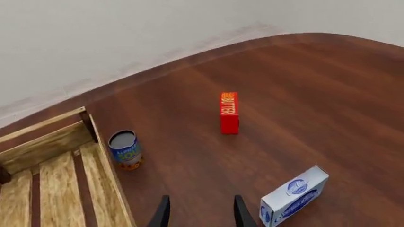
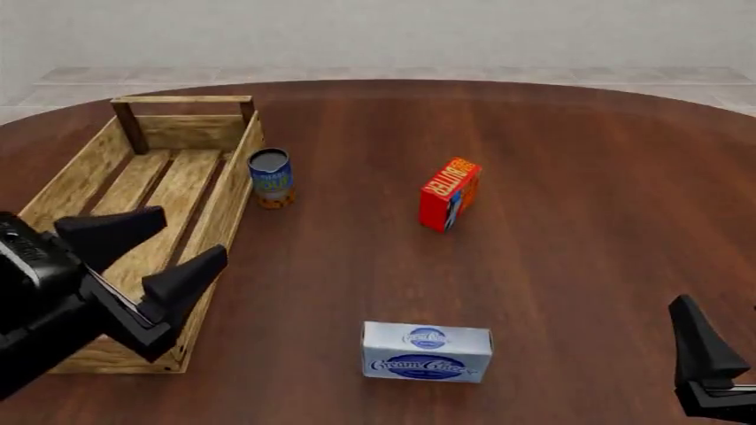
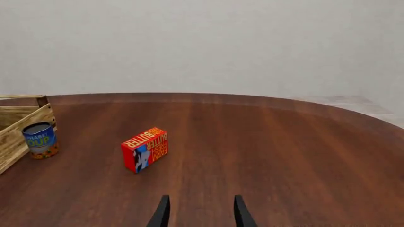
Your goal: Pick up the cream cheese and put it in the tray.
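Dark wood table, flat white-grey cream cheese box (image 2: 427, 351) looks light, stiff; gaping left gripper (image 2: 151, 252) should pinch its long sides, right gripper (image 3: 199, 211) parted too

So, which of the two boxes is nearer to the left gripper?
The white cream cheese box with blue ovals. It lies close beside the left gripper, while the red butter box stands farther out on the table.
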### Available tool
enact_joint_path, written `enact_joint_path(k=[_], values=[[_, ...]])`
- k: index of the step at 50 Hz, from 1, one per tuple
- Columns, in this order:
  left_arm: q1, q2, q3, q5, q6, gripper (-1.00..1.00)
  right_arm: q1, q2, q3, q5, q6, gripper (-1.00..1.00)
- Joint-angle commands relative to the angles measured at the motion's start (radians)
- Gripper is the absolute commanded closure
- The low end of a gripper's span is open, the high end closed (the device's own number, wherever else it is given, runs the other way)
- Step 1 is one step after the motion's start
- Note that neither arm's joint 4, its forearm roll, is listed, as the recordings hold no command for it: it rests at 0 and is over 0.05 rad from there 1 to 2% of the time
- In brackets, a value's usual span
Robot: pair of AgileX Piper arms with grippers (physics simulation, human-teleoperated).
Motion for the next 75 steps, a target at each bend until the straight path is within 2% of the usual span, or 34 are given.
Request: enact_joint_path(k=[1,9,23,29,41,50,57,70,75], values=[[-0.059,0.1,-0.031,-0.024,0.014,-1.0,0.0,0.0,0.0,0.0,0.0,-1.0],[-0.113,0.148,-0.064,-0.012,0.048,-1.0,0.0,-0.001,0.0,0.0,-0.001,-1.0],[-0.148,0.192,-0.109,-0.006,0.068,-1.0,0.0,0.0,0.0,0.0,-0.001,-1.0],[-0.165,0.205,-0.119,0.0,0.054,-1.0,-0.001,0.0,0.0,0.0,-0.001,-1.0],[-0.203,0.271,-0.155,0.008,0.095,-1.0,-0.001,0.0,0.0,0.0,-0.002,-1.0],[-0.225,0.304,-0.177,0.013,0.091,-1.0,-0.001,0.0,0.0,0.0,-0.002,-1.0],[-0.273,0.362,-0.185,0.004,0.129,-1.0,-0.001,0.0,0.0,0.0,-0.001,-1.0],[-0.308,0.406,-0.214,0.006,0.12,-1.0,-0.001,0.0,0.0,0.0,0.0,-1.0],[-0.365,0.437,-0.207,0.013,0.129,-1.0,-0.002,-0.001,0.0,0.0,0.0,-1.0]])
